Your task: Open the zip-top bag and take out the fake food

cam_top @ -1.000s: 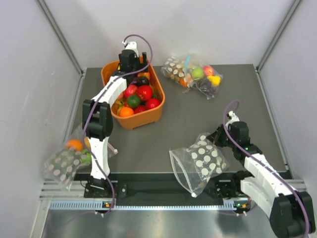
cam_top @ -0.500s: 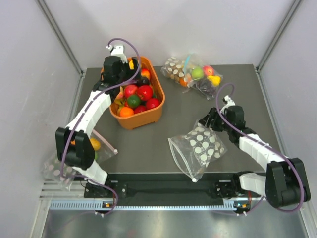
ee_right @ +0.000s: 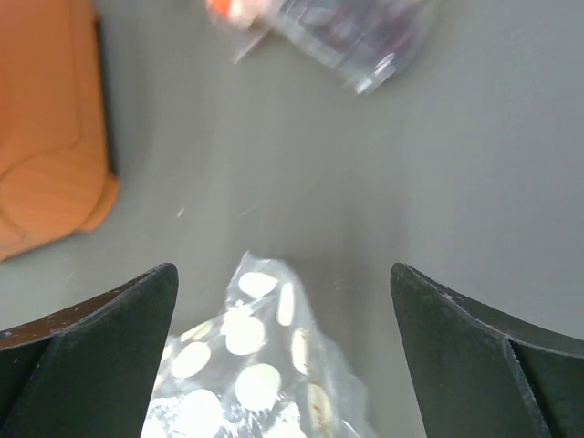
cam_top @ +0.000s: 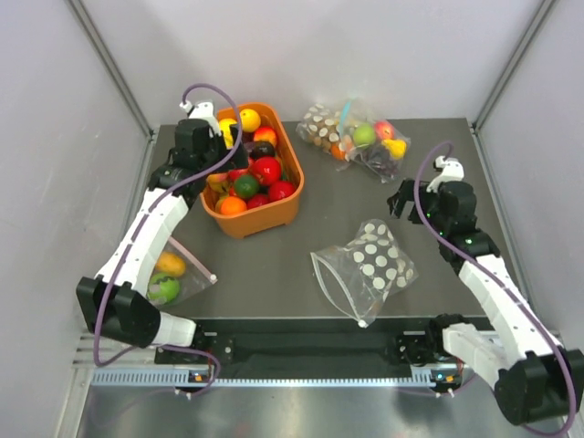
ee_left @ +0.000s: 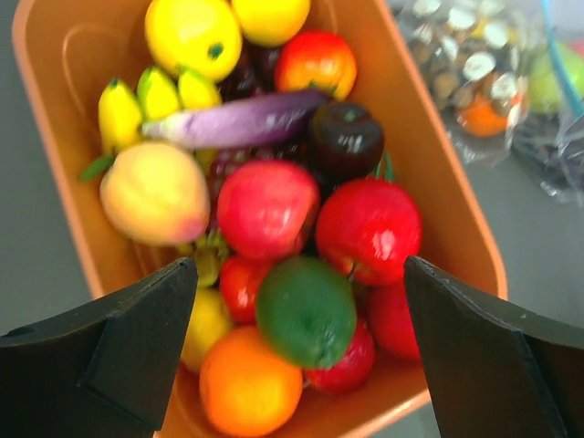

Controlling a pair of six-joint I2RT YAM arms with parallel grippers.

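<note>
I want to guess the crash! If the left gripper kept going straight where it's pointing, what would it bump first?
Probably the toy fruit heaped in the orange basket, likeliest the green fruit straight ahead of the open left gripper. Depth is hard to judge.

I see an orange bin [cam_top: 262, 220] at 10 o'clock, apple-and-grapes bag [cam_top: 358, 140] at 1 o'clock, orange-fruit bag [cam_top: 185, 275] at 8 o'clock.

Left gripper [ee_left: 297, 274]: jaws spread wide, pointing down. Left arm [cam_top: 151, 219] stretched far forward behind it. Right gripper [ee_right: 283, 274]: jaws spread wide, tipped down. Right arm [cam_top: 493, 278] extended behind it, elbow bent.
</note>
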